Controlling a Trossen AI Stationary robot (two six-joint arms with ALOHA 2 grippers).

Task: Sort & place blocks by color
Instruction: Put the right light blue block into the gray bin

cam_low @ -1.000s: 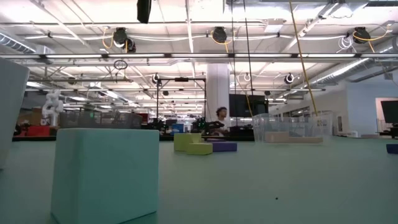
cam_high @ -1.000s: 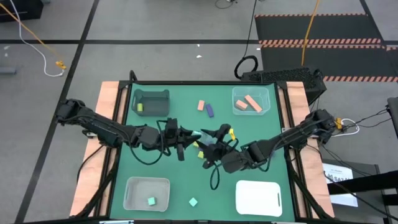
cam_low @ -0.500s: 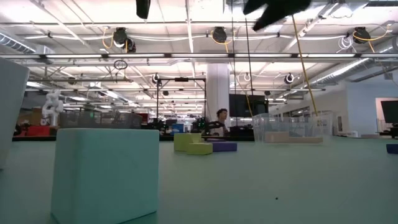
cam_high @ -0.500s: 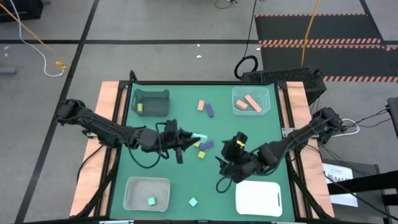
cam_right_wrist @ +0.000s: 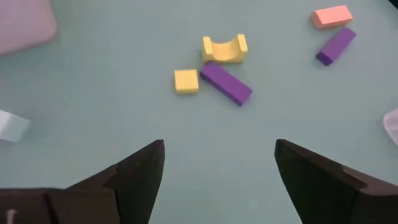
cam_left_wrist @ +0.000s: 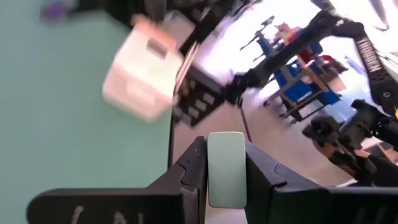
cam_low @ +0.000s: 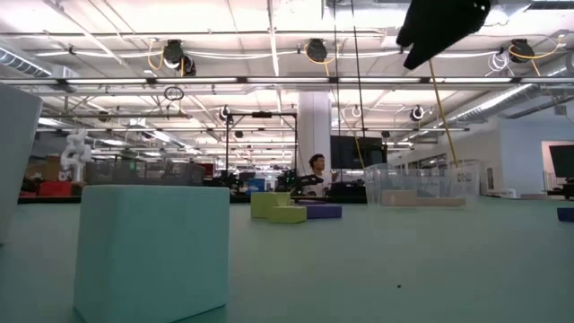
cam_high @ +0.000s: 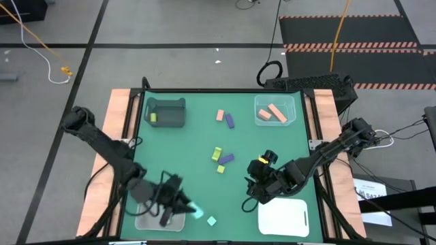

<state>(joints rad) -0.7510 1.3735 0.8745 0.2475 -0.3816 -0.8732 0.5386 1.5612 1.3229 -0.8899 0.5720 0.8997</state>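
Note:
My left gripper (cam_high: pixel 189 211) is shut on a mint teal block (cam_high: pixel 195 213) beside the right wall of the light-grey near-left bin (cam_high: pixel 144 204). My right gripper (cam_right_wrist: pixel 219 165) is open and holds nothing. It hovers near the white bin (cam_high: pixel 283 216) and points toward the table's left. Ahead of it lie a yellow-green arch (cam_right_wrist: pixel 224 50), a yellow square (cam_right_wrist: pixel 186 81) and a purple bar (cam_right_wrist: pixel 226 82). Farther off lie a pink block (cam_high: pixel 220 116) and a purple bar (cam_high: pixel 230 121). Another mint block (cam_high: pixel 211 221) lies on the table near the near edge. My left gripper pinches the mint teal block (cam_left_wrist: pixel 226 168) between its two fingers (cam_left_wrist: pixel 191 177), which lie on two opposite faces. The fingers come roughly level, pointing toward the table's right. The block's end sticks out past the fingertips (cam_high: pixel 197 214). It does not show on the table in the low view.
A grey bin (cam_high: pixel 165 112) at the far left holds a yellow-green block (cam_high: pixel 154 117). The clear far-right bin (cam_high: pixel 275 101) holds pink bars (cam_high: pixel 276 112). In the low view the loose mint block (cam_low: pixel 152 251) fills the foreground. A person (cam_low: pixel 316 164) stands far behind the table.
My left gripper has swung from the table's centre toward the near-left bin, carrying the mint block with it. My right gripper has drawn back from the centre blocks toward the near right, by the white bin. The yellow-green arch, yellow square and purple bar now lie uncovered.

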